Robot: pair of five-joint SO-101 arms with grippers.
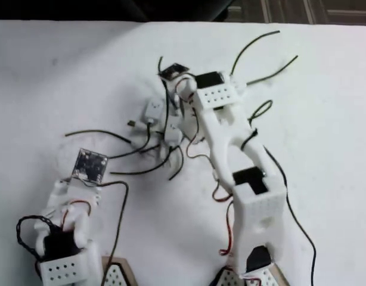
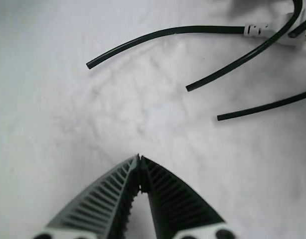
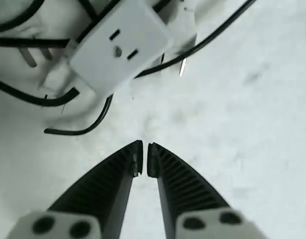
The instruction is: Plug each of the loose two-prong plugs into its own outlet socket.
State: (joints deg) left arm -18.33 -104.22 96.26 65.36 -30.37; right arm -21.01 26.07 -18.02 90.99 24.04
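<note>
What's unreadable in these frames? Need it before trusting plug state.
High view: the white blocks are too small to tell sockets from plugs, or plugged from loose; the right arm covers part of the cluster.
Right wrist view: the outlet socket partly covers the plug behind the bare prongs.
Left wrist view: some cords run off the edge; what they join is cut off.

The white table [image 1: 46,77] has a small heap of white outlet sockets [image 1: 153,111] near its middle. Thin black cords [image 1: 92,133] spread left from the heap. More loose cords [image 1: 272,74] lie at the far right.
</note>
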